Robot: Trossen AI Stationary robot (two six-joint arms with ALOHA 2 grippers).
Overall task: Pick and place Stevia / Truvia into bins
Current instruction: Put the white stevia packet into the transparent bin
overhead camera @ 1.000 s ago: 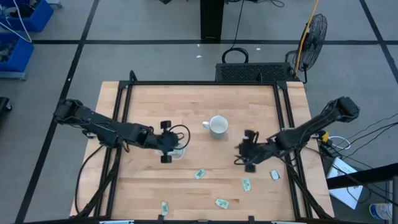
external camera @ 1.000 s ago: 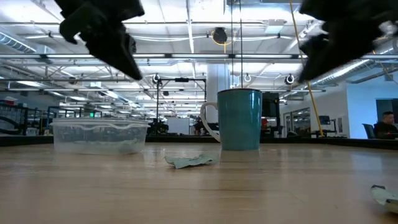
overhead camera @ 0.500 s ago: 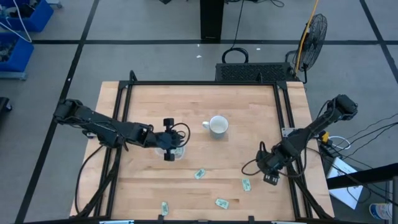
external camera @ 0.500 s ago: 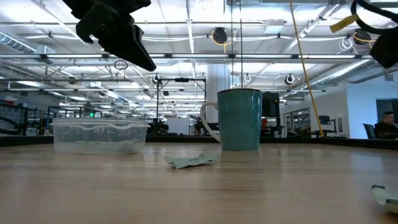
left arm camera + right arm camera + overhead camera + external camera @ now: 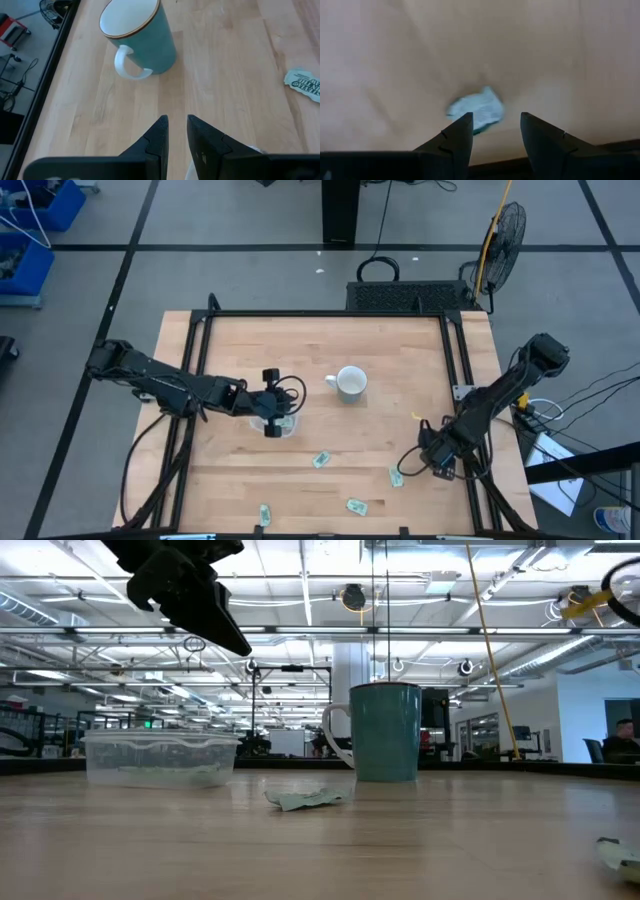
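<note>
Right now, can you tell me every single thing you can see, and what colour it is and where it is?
Table: one, light wood, under everything.
Mug: one, teal outside and white inside, mid-table.
Bin: one, clear, left of the mug, pale green contents that cannot be counted.
Sweetener packets: five loose, pale green and white, along the near side. One lies just ahead of the right end effector.
Fan: one, black, on the floor beyond the table.
Left end effector: one, dark, open, above the bin.
Right end effector: one, dark, open, low at the right edge.
</note>
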